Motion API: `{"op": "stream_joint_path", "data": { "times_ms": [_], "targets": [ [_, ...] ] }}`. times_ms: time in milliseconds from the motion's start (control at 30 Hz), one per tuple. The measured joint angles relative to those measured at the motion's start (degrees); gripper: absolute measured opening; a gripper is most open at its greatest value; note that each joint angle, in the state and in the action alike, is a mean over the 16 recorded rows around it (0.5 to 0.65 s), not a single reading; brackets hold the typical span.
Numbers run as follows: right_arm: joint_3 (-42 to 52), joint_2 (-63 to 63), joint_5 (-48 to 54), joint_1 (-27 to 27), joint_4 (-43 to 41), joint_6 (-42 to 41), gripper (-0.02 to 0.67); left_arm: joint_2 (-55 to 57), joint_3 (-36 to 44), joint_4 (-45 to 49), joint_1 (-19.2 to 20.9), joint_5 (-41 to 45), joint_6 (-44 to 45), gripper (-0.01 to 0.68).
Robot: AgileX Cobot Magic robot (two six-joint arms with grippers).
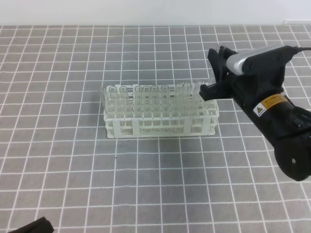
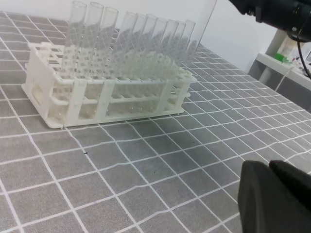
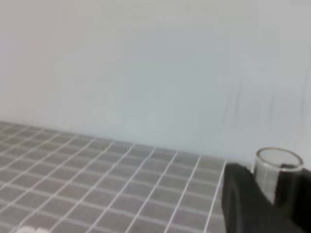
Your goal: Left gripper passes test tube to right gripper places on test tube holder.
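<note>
Standing test tube (image 3: 278,171) between right fingers (image 3: 243,204)

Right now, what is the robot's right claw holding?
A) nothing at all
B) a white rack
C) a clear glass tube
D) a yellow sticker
C: in the right wrist view the open rim of the clear test tube sits between the black fingers of the right gripper, which hangs over the right end of the test tube holder.
</note>
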Motion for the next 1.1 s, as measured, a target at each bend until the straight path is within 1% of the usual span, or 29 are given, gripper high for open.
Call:
{"op": "stream_joint_path", "data": {
  "times_ms": [500, 1100],
  "targets": [
    [-1.4, 1.8, 2.9, 0.0, -2.0, 0.3, 0.104, 0.0, 0.0, 0.0, 0.0, 0.0, 0.0, -0.001],
    [-3.0, 3.1, 3.5, 0.0, -2.9, 0.0, 0.104, 0.0, 0.0, 0.0, 0.0, -0.1, 0.0, -0.001]
  ]
}}
